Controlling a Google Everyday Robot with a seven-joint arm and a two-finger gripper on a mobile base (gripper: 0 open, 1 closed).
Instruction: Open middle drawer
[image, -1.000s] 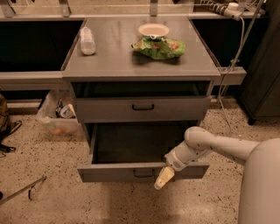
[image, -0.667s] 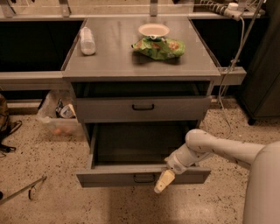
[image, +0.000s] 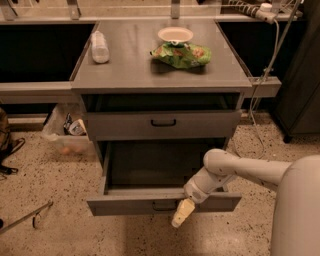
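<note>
The middle drawer (image: 125, 204) stands pulled well out at lower centre, so the opening step looks nearly done; the claw (image: 182, 214) hangs against its front, right of centre; clenched or released, I cannot tell; next, a clean withdrawal; since a second ago the front has come lower in frame.

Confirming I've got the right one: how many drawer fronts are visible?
2: upper drawer under the tabletop; pulled-out drawer below it, the gripper at its front. Another may be hidden underneath.
</note>
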